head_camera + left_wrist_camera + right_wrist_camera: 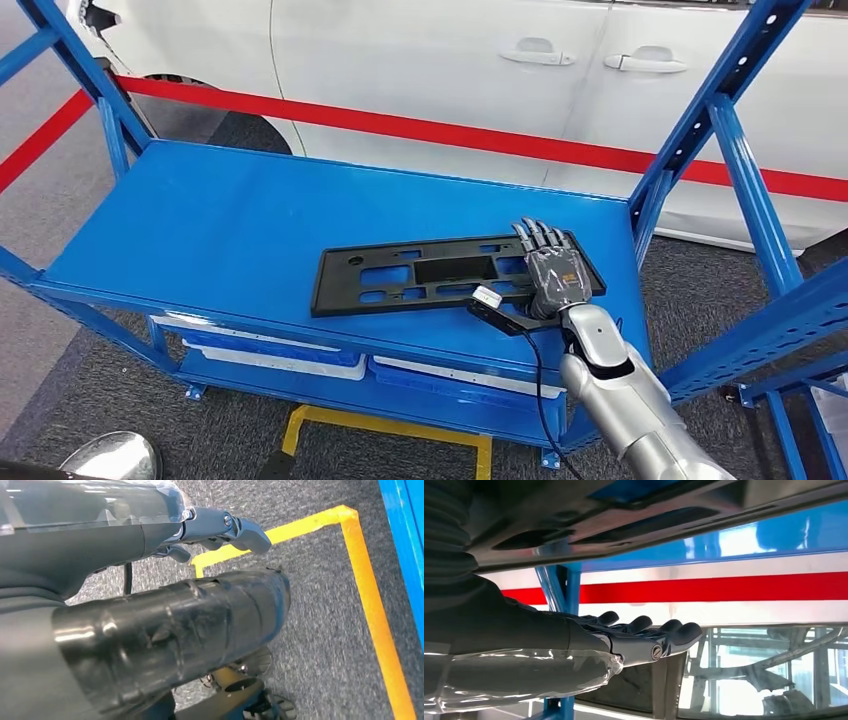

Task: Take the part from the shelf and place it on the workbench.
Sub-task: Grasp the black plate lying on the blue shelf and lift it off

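Part [440,272]: a flat black plate with cut-outs, lying on the blue shelf [250,215], its long axis running across the shelf's width, at a slight angle to the front edge. The right hand [552,272] lies over the part's right end, palm down, fingers [540,236] stretched flat and close together, reaching toward the plate's far edge. The right wrist view looks along the extended fingers [664,630] with the plate's surface close beside them; nothing is gripped, and whether the thumb has hooked the near edge I cannot tell. Almost all of the part extends leftward from the hand toward the shelf's middle, so a lift from this end would likely leave the long side hanging. The left hand [220,527] hangs well away from the shelf, over grey carpet and a yellow floor line [370,610], fingers loosely curled and holding nothing. The right arm is clearly the nearer one.
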Action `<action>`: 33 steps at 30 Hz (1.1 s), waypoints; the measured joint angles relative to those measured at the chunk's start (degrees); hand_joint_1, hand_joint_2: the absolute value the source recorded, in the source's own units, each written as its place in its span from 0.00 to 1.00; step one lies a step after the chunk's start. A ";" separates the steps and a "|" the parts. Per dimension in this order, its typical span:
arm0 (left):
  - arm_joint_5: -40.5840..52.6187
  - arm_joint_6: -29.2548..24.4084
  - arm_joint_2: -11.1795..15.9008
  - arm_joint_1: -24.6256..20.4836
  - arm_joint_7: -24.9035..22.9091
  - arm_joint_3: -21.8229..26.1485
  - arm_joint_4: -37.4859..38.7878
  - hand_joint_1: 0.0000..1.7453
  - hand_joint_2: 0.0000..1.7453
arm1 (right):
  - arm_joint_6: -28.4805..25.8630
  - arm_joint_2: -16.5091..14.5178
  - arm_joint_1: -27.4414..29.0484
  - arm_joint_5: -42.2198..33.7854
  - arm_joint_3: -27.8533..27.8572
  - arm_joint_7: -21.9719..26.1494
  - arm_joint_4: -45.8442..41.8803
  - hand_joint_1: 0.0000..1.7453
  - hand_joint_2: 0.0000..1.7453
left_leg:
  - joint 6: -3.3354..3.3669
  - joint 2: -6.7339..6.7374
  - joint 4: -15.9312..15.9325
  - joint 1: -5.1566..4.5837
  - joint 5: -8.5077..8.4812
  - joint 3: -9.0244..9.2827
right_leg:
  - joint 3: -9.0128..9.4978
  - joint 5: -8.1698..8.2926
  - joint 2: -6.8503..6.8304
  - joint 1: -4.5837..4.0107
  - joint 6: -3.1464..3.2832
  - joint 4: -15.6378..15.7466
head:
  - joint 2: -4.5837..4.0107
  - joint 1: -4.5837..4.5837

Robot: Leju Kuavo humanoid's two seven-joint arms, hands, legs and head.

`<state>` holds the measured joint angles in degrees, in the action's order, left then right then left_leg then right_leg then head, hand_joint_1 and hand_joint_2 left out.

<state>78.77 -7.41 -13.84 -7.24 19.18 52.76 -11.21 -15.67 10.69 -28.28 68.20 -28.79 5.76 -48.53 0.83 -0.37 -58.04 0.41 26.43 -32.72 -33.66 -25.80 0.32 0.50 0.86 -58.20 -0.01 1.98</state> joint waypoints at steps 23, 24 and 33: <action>-1.05 -0.40 0.03 0.31 0.07 -0.13 0.00 0.00 0.00 | -8.00 -1.02 4.73 -1.03 0.27 1.50 -2.83 1.00 1.00 | 1.56 0.06 0.33 0.48 -0.66 -0.11 | -6.50 -5.46 -0.17 0.43 -2.14 -14.10 | -0.01 0.03; -1.20 -0.46 0.03 0.33 0.24 -0.13 0.00 0.00 0.00 | -8.60 -1.04 5.56 -0.59 0.39 0.90 -4.60 1.00 1.00 | 1.43 -0.02 0.18 0.48 -0.54 -0.09 | -4.73 -3.30 -0.19 0.46 -1.99 -10.40 | -0.01 0.03; -1.90 -0.48 0.05 0.77 1.91 -0.13 0.00 0.00 0.00 | -12.15 -1.82 11.24 2.01 1.82 -1.96 -18.88 1.00 1.00 | -0.79 0.01 -5.02 0.23 3.19 -2.52 | -0.34 -0.29 -0.27 0.40 0.72 -0.41 | -0.01 0.00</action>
<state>76.87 -7.89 -13.79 -6.47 21.09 52.63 -11.21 -27.82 8.87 -17.04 70.21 -26.96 3.80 -67.41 0.04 -0.36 -63.06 0.64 29.62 -35.24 -33.99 -26.09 0.05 0.90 1.59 -58.61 -0.01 1.98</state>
